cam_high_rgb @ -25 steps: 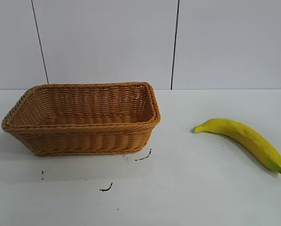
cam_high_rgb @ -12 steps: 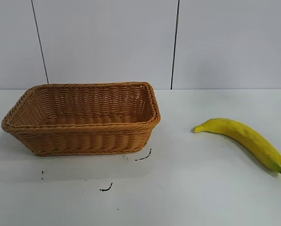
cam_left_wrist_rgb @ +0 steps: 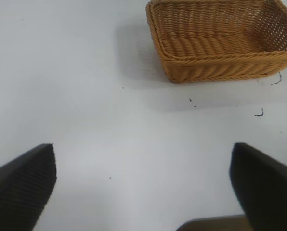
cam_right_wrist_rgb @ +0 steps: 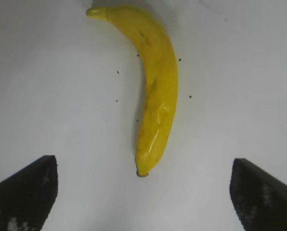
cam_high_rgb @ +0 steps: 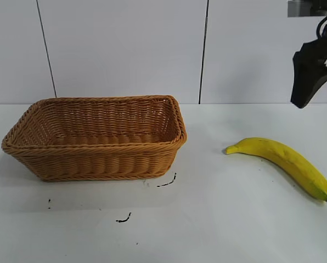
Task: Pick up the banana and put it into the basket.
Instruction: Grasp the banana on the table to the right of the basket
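Now right gripper newly in view, far right above banana, fingers wide, empty; basket waits left; left gripper parked open.

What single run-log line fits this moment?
right gripper: open, above banana | banana: on table | basket: empty

Right gripper newly in exterior view at upper right, jaws wide apart, above banana
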